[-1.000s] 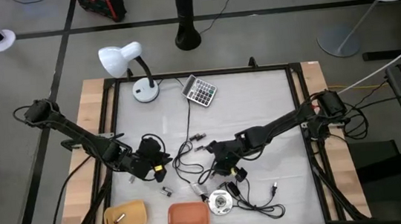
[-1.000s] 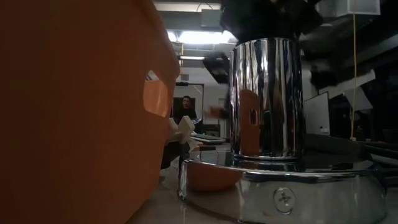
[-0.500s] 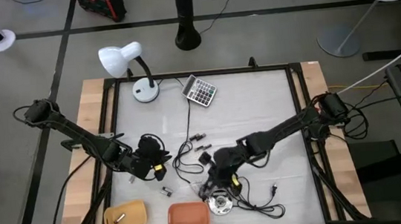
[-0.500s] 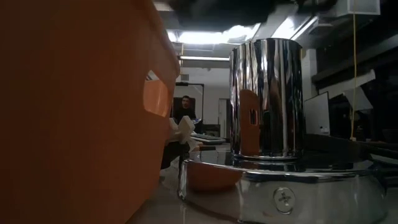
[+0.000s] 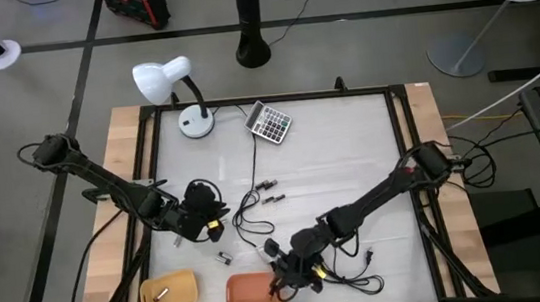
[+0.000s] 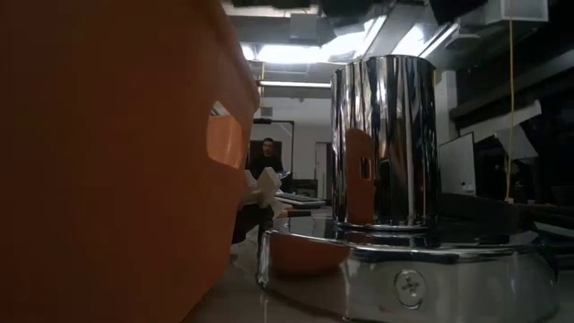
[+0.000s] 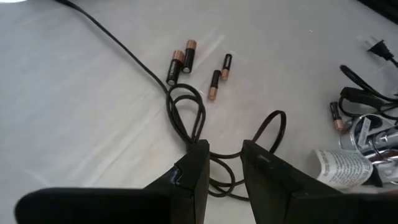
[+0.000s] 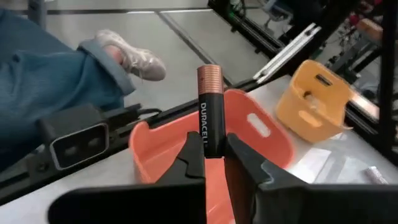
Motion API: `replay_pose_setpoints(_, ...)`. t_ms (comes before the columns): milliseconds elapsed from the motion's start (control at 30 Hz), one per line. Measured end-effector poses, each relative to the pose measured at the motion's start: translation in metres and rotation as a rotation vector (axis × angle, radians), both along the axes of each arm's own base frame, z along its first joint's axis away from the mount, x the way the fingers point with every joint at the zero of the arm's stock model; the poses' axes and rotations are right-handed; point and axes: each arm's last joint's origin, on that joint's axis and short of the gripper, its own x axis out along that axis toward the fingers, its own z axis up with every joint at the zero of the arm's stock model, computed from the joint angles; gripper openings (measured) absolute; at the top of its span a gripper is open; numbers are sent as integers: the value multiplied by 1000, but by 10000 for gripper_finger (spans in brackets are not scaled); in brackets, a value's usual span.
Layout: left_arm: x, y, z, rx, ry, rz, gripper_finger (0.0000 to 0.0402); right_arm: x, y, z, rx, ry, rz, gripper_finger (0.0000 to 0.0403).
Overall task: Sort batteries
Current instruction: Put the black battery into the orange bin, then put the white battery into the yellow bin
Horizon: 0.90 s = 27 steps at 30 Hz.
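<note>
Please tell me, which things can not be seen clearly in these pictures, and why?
- Orange bin, high view: its inside is partly covered by the right gripper.
- Held battery, right wrist view: its lower end is hidden between the jaws.
- Yellow bin, high view: contents too small to identify.
- Low view: the orange wall blocks the table.

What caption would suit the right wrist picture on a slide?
Right gripper shut on a black-and-copper battery, poised before the orange bin, yellow bin beyond.
</note>
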Motion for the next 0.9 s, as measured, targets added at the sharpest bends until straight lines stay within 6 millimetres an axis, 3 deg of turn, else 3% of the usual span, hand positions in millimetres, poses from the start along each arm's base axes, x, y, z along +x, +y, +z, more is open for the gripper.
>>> replay_pose_setpoints(333,0,0,0,-2,-1,-1,86,5,1,-23,-16,45,-15,55)
replay_pose_setpoints(900,-4,3,-4,11,66,9,86,6,-3,-16,-46,0,-127,145)
